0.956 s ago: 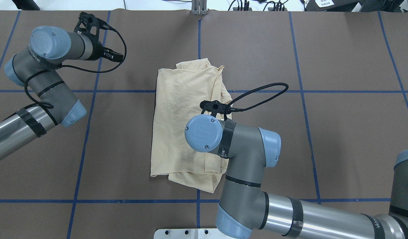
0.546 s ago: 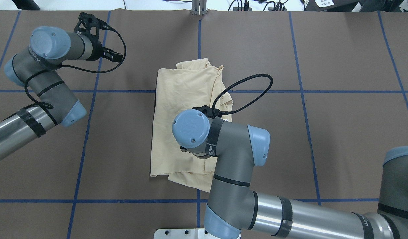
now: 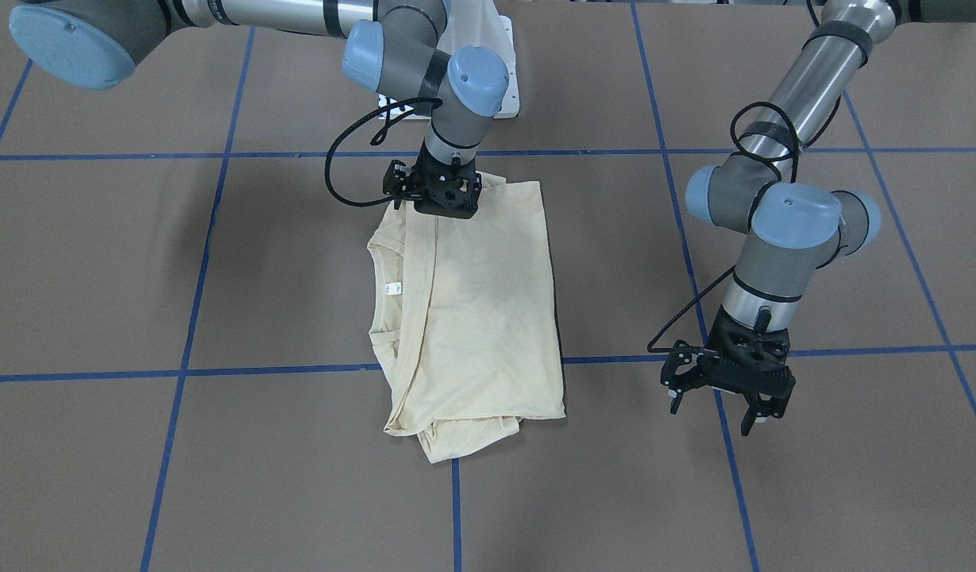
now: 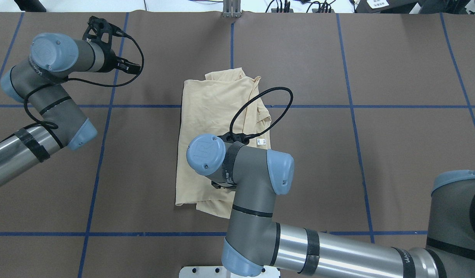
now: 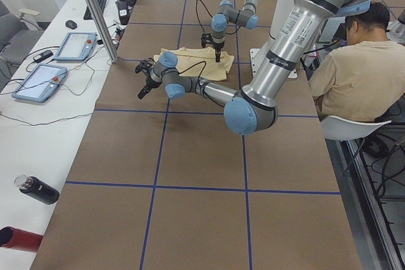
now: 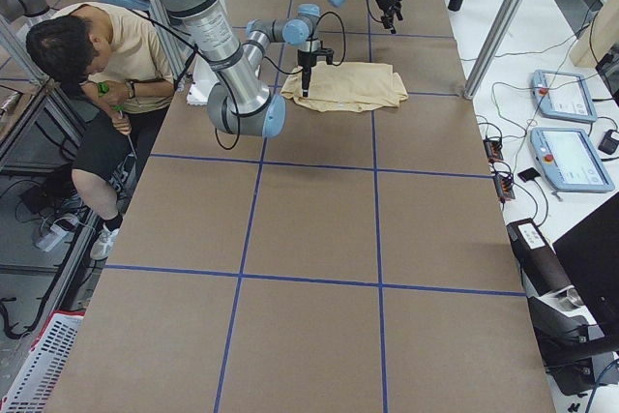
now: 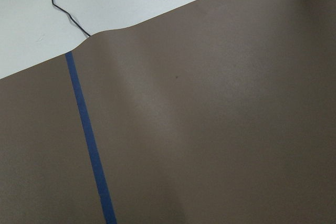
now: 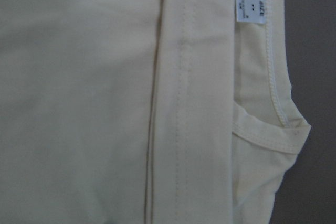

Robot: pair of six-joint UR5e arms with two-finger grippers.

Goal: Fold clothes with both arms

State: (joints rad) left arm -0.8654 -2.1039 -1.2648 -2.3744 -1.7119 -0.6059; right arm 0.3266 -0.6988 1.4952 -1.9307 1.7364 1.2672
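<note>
Vertically poised, the right gripper (image 3: 442, 202) points down at the robot-side edge of the T-shirt (image 3: 488, 318), which lies folded lengthwise in the middle of the table (image 3: 138, 278). Its fingers are open and pinch no cloth. Well apart, the left gripper (image 3: 714, 411) hangs above the table, wrist down, fingers spread.

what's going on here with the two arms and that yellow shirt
It is a clothes-folding job, partway done. A pale yellow shirt lies on the brown table, folded lengthwise into a narrow strip with its white neck label showing. The right claw points down at the end of the shirt nearest the robot; it is open and not gripping the cloth. The left claw hangs open over the table, off to the side of the shirt, holding nothing.
</note>
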